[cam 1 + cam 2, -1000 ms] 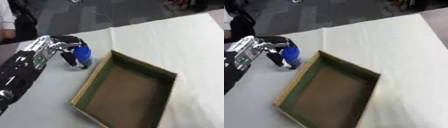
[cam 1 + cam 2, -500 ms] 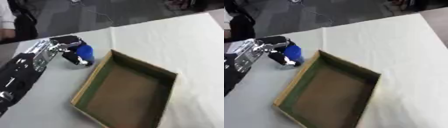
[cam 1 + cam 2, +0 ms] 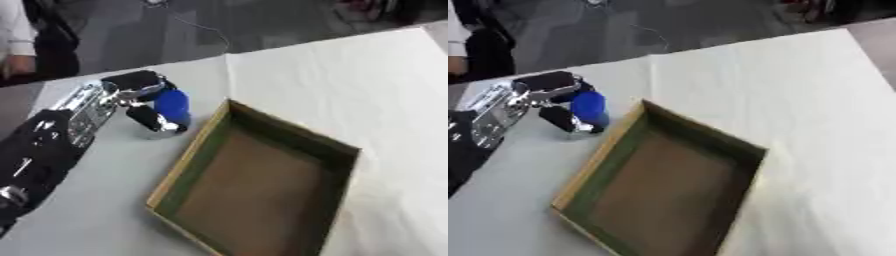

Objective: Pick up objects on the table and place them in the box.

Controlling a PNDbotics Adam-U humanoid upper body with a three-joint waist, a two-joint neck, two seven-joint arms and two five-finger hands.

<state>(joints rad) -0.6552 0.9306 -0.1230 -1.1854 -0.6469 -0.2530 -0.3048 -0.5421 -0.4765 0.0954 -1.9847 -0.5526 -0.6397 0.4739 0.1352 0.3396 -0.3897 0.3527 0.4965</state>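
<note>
your left hand [image 3: 131,97] enters from the left side, its fingers [image 3: 150,118] curled around a blue object [image 3: 172,106] whose exact type cannot be made out. the object sits near the far left part of the desk [image 3: 105,200], just beside the left wall of the box [image 3: 337,150], outside it. the box is a shallow open cardboard tray with green inner walls and a brown floor. your right hand appears in neither view.
</note>
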